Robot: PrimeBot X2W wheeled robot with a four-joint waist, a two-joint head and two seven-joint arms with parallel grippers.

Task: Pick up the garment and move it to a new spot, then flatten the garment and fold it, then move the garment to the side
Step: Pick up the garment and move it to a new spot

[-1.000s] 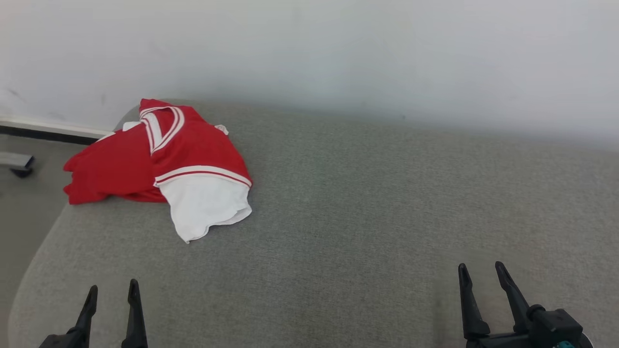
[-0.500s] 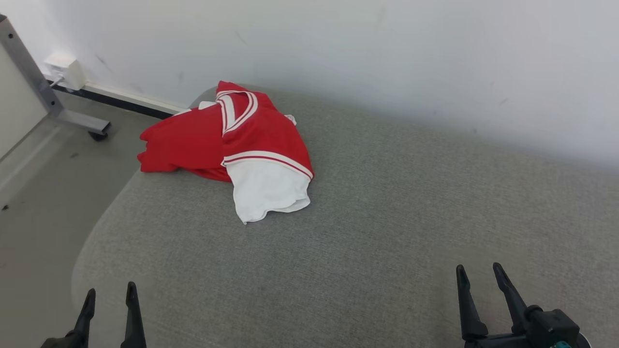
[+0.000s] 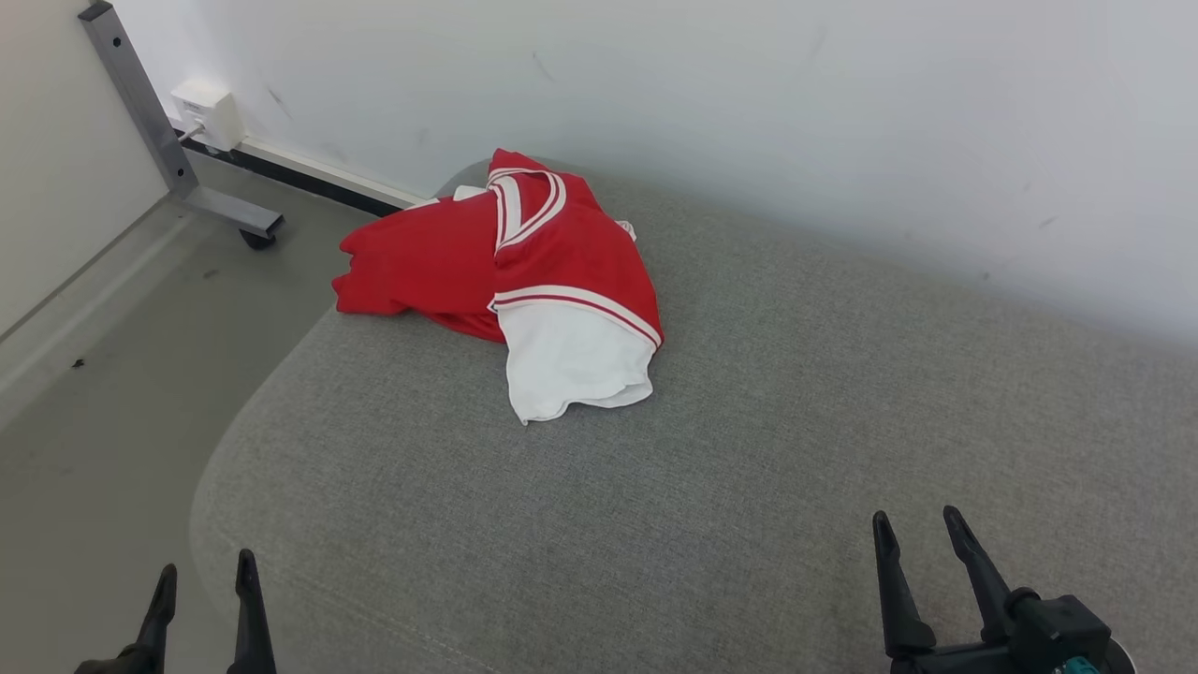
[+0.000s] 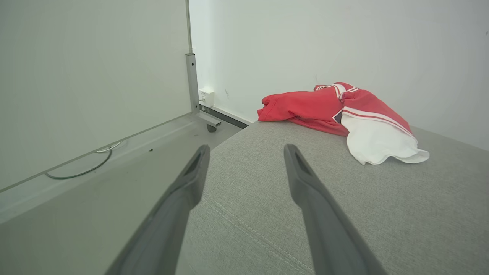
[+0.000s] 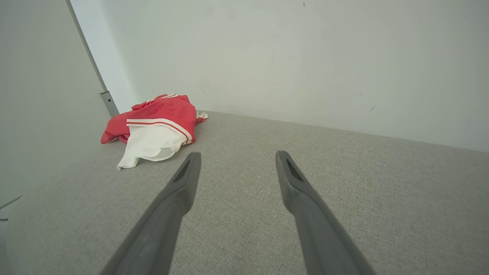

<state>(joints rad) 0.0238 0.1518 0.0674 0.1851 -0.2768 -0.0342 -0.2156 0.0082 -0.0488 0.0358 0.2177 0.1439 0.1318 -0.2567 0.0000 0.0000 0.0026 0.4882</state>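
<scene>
Inspector: Checking end effectors first. Report the condition of each.

Technician: Left gripper (image 3: pixel 206 564): jaws spread wide, nothing between the fingers. Right gripper (image 3: pixel 916 515): likewise spread wide and empty. Each wrist view shows an unobstructed gap between its pair of fingers.

Inspector: Position of each?

Technician: The left gripper sits at the lower left of the head view, at the near left corner of the grey cushion (image 3: pixel 749 421). In its wrist view, one finger lies over the floor (image 3: pixel 112 374) and the other over the cushion. The right gripper sits at the lower right, over the cushion's near side.

Inspector: Locate the garment.

Technician: The garment (image 3: pixel 524 271) lies crumpled at the far left corner of the cushion, close to the white wall (image 3: pixel 749 112). It is red with white striped trim. A white section points toward the near side and rests on the cushion. The red part reaches the cushion's left edge. The garment is well apart from both grippers.

Inspector: Surroundings?

Technician: A grey metal frame (image 3: pixel 140 98) stands on the floor left of the cushion, with a caster (image 3: pixel 257 239) at its foot. A white socket box (image 3: pixel 201 112) is fixed low on the wall beside it. In the left wrist view, a cable (image 4: pixel 80 172) lies along the floor.
</scene>
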